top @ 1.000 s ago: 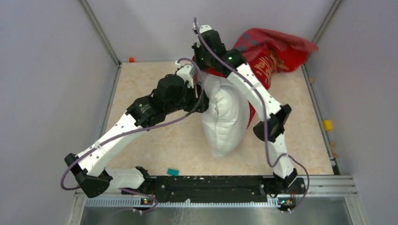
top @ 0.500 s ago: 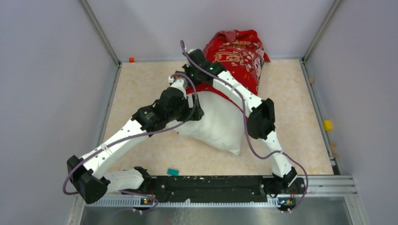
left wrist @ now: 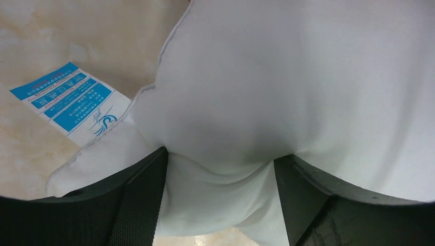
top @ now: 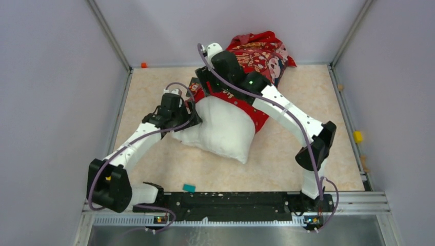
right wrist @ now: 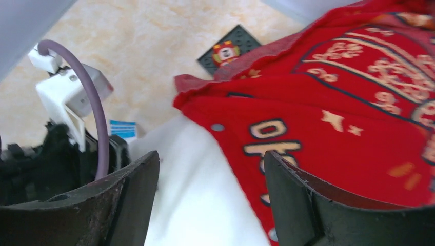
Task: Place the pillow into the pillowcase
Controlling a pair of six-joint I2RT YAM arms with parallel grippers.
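Observation:
The white pillow (top: 220,130) lies flat in the middle of the table. Its far end sits inside the red pillowcase (top: 259,54), which is bunched toward the back wall. My left gripper (top: 191,114) is at the pillow's left edge. In the left wrist view its jaws (left wrist: 220,156) stand wide, with a squeezed fold of the pillow (left wrist: 287,77) filling the gap and touching both fingers. A blue and white label (left wrist: 66,102) hangs from that edge. My right gripper (right wrist: 210,156) hovers open over the pillowcase's (right wrist: 333,128) open hem, where the pillow (right wrist: 200,205) shows, and holds nothing.
A dark square tile with a red emblem (right wrist: 233,51) lies on the table beside the pillowcase's hem. A small teal piece (top: 189,188) sits near the front edge. An orange bit (top: 144,65) is in the back left corner. A yellow block (top: 357,137) sits on the right rail. Grey walls close three sides.
The pillow, upright a second ago, now lies flat. The pillowcase has come down over its far end. My right gripper has opened and let go of the pillowcase. The left arm has drawn leftward.

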